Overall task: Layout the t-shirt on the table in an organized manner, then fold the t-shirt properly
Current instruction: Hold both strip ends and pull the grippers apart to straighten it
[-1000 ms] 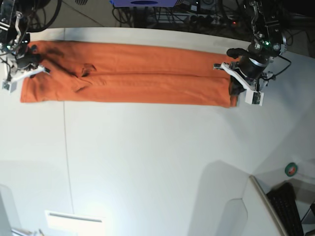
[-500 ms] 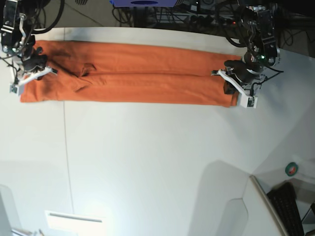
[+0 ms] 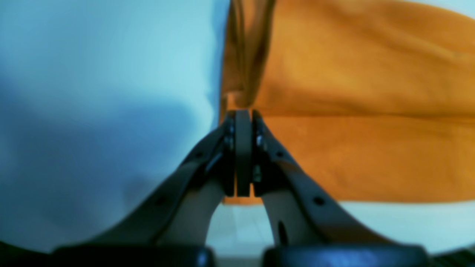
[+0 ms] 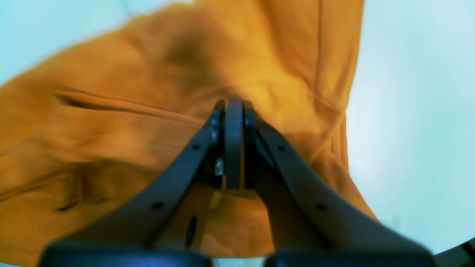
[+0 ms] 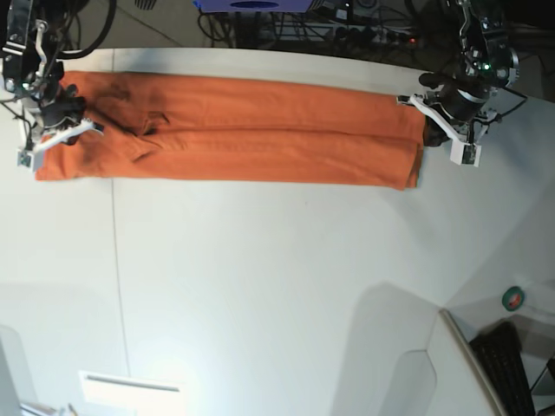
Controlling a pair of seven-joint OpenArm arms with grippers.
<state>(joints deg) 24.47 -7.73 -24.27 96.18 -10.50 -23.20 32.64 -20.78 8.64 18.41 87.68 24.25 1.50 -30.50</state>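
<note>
The left tool (image 5: 433, 135), pinched closed, hovers at one end of the shirt (image 5: 260, 130); the right tool (image 5: 75, 136), also closed with nothing in it, is over the other. Between them the shirt lies as a long strip, its long axis running from tool to tool, creased beside the right tool. Tabletop (image 5: 243, 286) surrounds it.

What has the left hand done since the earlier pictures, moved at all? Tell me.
Yes: in the base view, the left hand sits farther right and higher, judged against the shirt's right end.
</note>
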